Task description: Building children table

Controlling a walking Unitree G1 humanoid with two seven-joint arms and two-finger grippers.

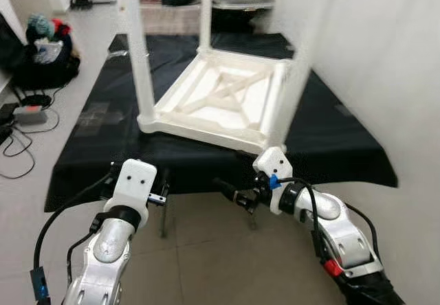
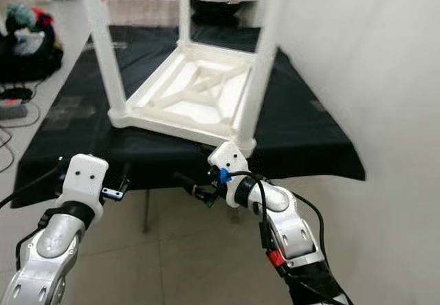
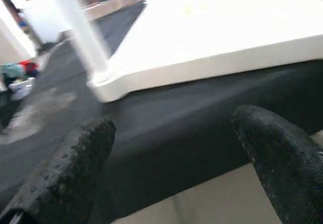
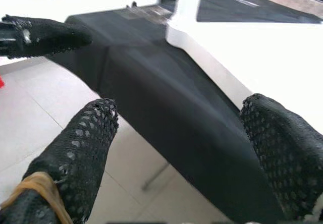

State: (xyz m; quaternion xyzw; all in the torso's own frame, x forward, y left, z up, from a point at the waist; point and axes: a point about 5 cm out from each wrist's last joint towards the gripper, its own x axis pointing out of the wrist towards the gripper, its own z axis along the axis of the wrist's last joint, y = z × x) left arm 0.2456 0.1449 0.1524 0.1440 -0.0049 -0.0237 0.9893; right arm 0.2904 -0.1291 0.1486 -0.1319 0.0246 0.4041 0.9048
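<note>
A white children's table lies upside down on a black-covered work table. Its white legs stand upright at the corners, one at the near left, one at the near right and one at the back. My left gripper is open just in front of the work table's front edge, facing the near-left corner, with nothing between its fingers. My right gripper is open and empty too. It is just in front of the near-right corner and points left toward the left gripper's fingers.
A white wall runs close along the right side. On the floor at the left lie a dark bag with clothes and a power strip with cables. Tiled floor lies under my arms.
</note>
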